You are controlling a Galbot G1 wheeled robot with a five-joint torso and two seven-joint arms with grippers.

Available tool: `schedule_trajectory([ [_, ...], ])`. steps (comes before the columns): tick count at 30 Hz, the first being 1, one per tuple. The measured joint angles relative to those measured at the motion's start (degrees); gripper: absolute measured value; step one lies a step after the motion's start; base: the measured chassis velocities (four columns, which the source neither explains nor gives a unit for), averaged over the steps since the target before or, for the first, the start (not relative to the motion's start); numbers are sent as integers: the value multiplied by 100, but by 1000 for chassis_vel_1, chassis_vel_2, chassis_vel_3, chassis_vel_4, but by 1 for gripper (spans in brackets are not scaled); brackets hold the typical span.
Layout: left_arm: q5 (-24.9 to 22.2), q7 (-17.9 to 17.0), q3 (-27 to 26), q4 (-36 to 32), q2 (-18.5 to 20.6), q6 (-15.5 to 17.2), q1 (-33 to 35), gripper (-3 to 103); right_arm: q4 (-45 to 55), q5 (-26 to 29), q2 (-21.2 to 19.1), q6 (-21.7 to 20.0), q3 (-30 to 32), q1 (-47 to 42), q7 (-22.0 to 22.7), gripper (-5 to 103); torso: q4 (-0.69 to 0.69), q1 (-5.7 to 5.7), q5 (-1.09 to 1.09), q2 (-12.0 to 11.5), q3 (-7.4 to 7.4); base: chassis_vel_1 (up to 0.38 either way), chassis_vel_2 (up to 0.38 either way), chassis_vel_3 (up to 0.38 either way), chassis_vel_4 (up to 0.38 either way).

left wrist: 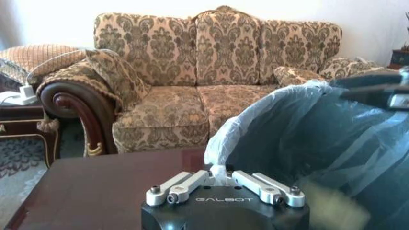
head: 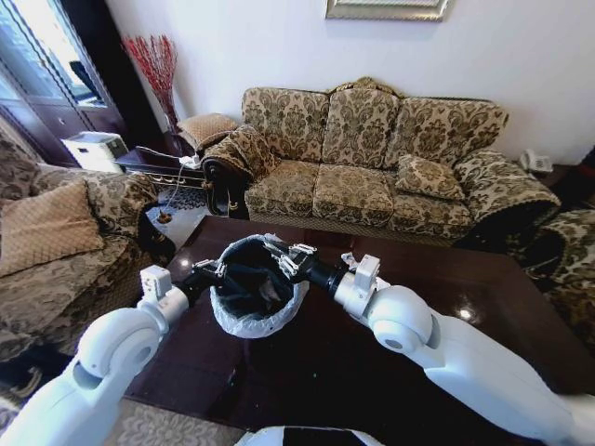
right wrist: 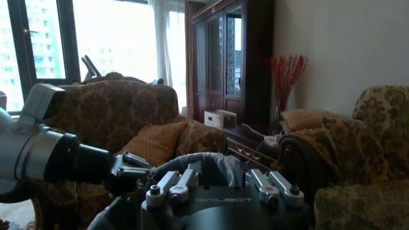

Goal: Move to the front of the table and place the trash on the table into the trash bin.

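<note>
Glossy dark brown wood table (head: 446, 307) spans foreground; no loose scraps visible on top.

Round black trash bin (head: 258, 290), pale plastic liner folded over rim, sits raised and tilted between arms.

Left gripper (head: 212, 270) pinched shut on liner (left wrist: 221, 139) at left rim.

Right gripper (head: 279, 257) over bin mouth, fingers parted, contents cannot tell.

Risk, judged: thin liner slipping from pinch, bin tipping, spilling onto table.

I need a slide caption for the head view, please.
Left gripper grips the rim of the trash bin, tilted on the table; right gripper over its mouth.
</note>
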Motion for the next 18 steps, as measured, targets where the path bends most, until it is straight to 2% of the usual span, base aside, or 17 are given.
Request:
schedule_trajectory([
  [1,0,0,0,0,0,0,0,1,0,0,0,0,0,0,0,32,0,0,0,0,0,0,0,0,0],
  [4,-1,10,-30,-31,-31,-1,51,1,-10,-17,48,2,7,48,27,48,0,0,0,0,0,0,0,0,0],
  [6,0,13,-37,-33,-35,0,60,1,-7,-16,49,7,14,58,28,48,0,0,0,0,0,0,0,0,0],
  [7,6,13,-47,-33,-42,0,65,1,10,-12,49,16,46,65,29,59,0,0,0,0,0,0,0,0,0],
  [10,11,15,-51,-33,-53,0,66,1,40,2,49,23,94,62,31,65,0,0,0,0,0,0,0,0,0],
  [13,22,24,-37,-20,-80,-1,64,1,141,159,46,56,297,10,50,81,0,0,0,0,0,0,0,0,0],
  [15,25,25,-29,-13,-87,-1,62,1,154,219,46,60,347,-2,55,81,0,0,0,0,0,0,0,0,0],
  [16,30,28,-13,3,-111,-2,51,1,161,449,46,68,549,-37,102,91,0,0,0,0,0,0,0,0,0],
  [17,31,29,-7,7,-122,-3,46,1,158,526,46,72,637,-54,125,91,0,0,0,0,0,0,0,0,0],
  [18,33,30,-4,14,-137,-8,41,1,133,629,40,80,808,-89,169,97,0,0,0,0,0,0,0,0,0],
])
